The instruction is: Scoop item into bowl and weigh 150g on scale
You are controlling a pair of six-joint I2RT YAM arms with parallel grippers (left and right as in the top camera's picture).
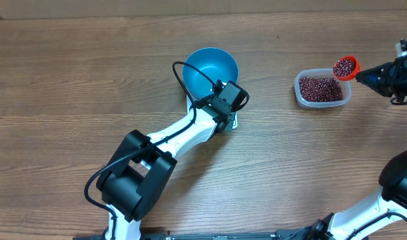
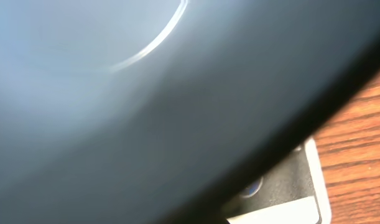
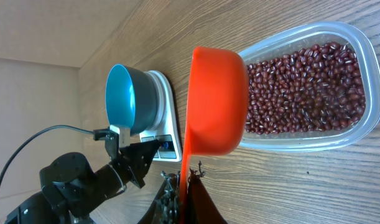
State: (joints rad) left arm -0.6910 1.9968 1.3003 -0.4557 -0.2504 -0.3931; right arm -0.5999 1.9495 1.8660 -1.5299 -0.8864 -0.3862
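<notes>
Meanwhile the right gripper [image 1: 375, 75] clamps an orange scoop [image 1: 346, 68] of beans [image 1: 344, 67] above the far right corner of the clear container [image 1: 322, 89], while the left gripper [image 1: 220, 95] is at the buttons of the scale under the blue bowl [image 1: 206, 63].

White links [image 1: 186, 130] with black joint housings [image 1: 133, 183] noted behind left end effector [image 1: 223, 100]; black cable [image 1: 177, 75] looped off its wrist.

view: left wrist | bowl [image 2: 146, 112]: blurred blue-grey wall fills most of frame (very close) | scale [image 2: 289, 186]: white corner, blue mark, lower right | desk [image 2: 357, 149]: wood grain, right edge
</notes>
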